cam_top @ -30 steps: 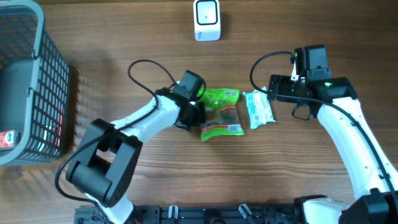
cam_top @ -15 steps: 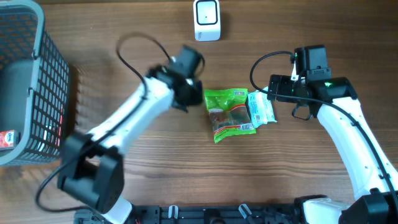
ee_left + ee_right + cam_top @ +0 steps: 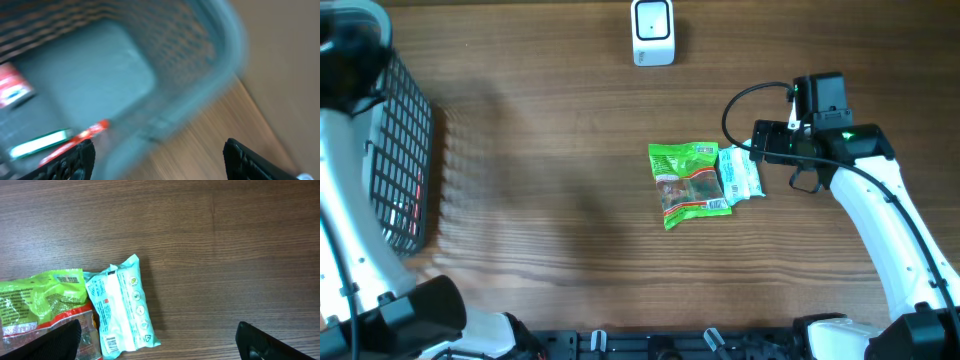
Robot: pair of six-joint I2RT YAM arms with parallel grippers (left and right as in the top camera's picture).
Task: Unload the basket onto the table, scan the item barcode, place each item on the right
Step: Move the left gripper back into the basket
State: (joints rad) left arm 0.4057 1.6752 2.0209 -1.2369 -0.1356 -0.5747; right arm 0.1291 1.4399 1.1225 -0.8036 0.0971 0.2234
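**Overhead view.** Two items lay on the table (image 3: 550, 200) near its centre: a green packet (image 3: 688, 185) and, touching its 3 o'clock edge, a white packet (image 3: 739, 176). The long axis of each ran roughly from 12 to 6 o'clock, the white one tilted slightly toward 11 to 5. The scanner (image 3: 652, 32) stood at the 12 o'clock edge, at about 11 o'clock from both packets and well apart from them. The right gripper (image 3: 757, 150) sat just beside the white packet, at its 2 o'clock corner. The left arm (image 3: 348, 210) reached over the basket (image 3: 405, 150) at the 9 o'clock edge, well apart from both packets.

**Left wrist view.** The frame was blurred. The left gripper (image 3: 157, 150) had its fingers spread apart with nothing between them. The basket filled the view from 9 to 12 o'clock. A red packet (image 3: 12, 90) and other small items, too smeared to identify, lay inside.

**Right wrist view.** The right gripper's fingers stood wide apart and held nothing. The white packet lay at 9 o'clock from the gap, printed side up, a small barcode (image 3: 110, 343) near its lower end. The green packet lay further toward 9 o'clock.

**Assessment.** The right gripper was much the nearer to both table items. The left was placed to pick from the basket.
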